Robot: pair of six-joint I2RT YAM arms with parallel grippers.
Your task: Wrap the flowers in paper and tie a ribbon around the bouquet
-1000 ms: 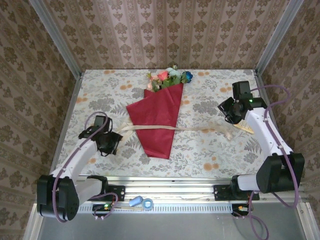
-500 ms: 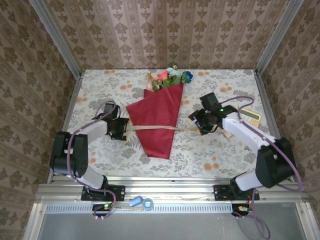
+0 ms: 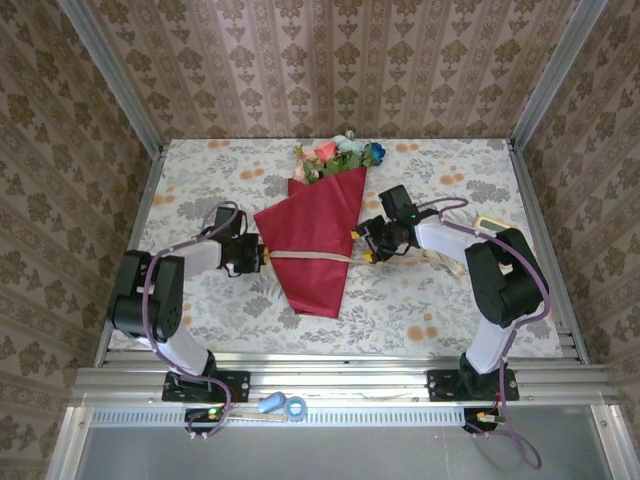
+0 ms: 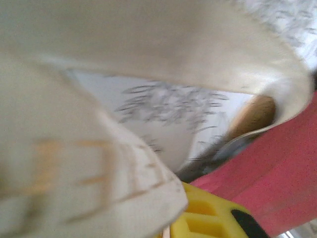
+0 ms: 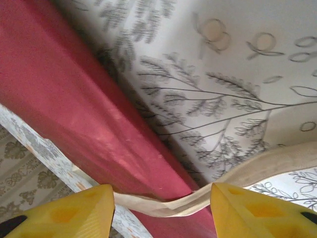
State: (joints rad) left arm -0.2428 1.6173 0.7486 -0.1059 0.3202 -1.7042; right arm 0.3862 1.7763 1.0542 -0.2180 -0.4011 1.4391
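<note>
We see the bouquet (image 3: 312,240) lying on the table (image 3: 200,180) with its flowers (image 3: 338,155) toward 12 o'clock, the ribbon (image 3: 310,256) crossing it, the left gripper (image 3: 262,255) at its 9 o'clock edge and the right gripper (image 3: 362,243) at 3 o'clock.

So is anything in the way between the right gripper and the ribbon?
Nothing visible. The ribbon runs across the gap between the open fingers of the right gripper, right beside the paper.
</note>
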